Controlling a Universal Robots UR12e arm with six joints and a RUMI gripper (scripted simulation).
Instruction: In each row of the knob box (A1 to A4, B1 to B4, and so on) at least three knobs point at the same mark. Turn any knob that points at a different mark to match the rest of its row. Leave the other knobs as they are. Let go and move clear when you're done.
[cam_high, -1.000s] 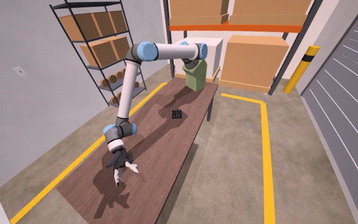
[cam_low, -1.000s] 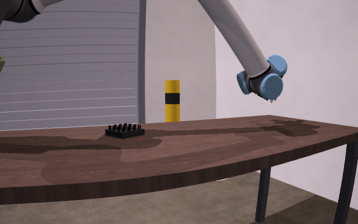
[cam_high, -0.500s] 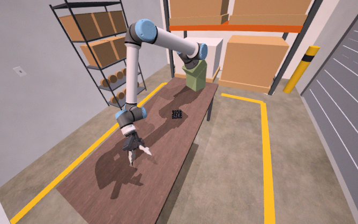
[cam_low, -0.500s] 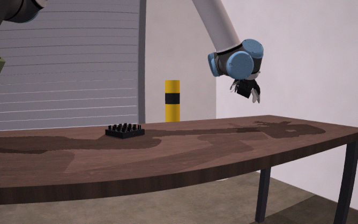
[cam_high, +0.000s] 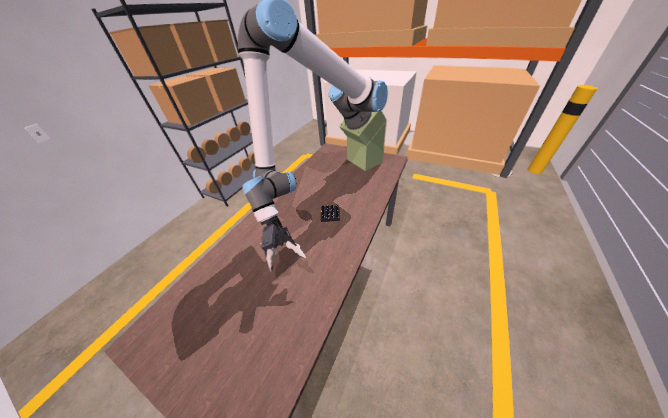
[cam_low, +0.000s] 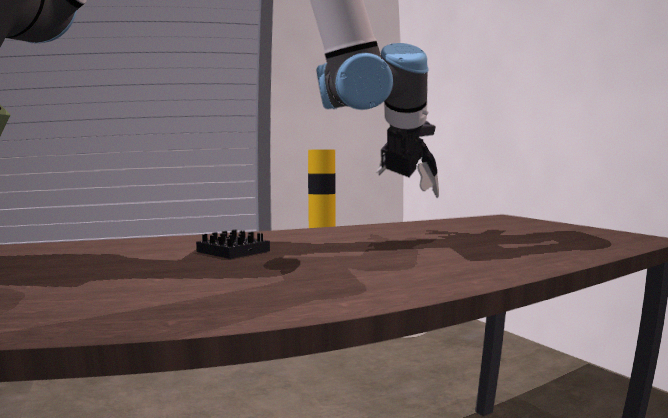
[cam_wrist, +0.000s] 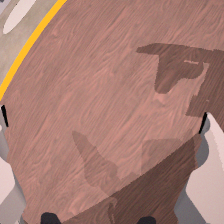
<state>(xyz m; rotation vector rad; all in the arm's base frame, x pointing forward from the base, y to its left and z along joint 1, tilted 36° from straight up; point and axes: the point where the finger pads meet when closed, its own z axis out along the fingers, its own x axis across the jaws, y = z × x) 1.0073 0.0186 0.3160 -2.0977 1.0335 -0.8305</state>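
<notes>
Looking down from the wrist I see mostly the brown wooden table (cam_wrist: 100, 100) with dark shadows lying across it. A yellow floor line (cam_wrist: 30, 45) curves past its upper left edge, with grey floor (cam_wrist: 12, 12) beyond.

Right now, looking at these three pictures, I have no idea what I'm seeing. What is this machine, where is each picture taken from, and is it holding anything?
It is one robot arm with white tubes and blue joints, mounted on a green block at the far end of a long wooden table. At its tip is a gripper, a hand with two fingers.

The first picture looks down from high up. The second looks across the table from the side. The third comes from a camera on the arm's wrist, pointing down at the wood.

On the table sits a small black knob box, its knobs too small to read here. The gripper hangs in the air, well to one side of the box, fingers spread wide, holding nothing.
</notes>
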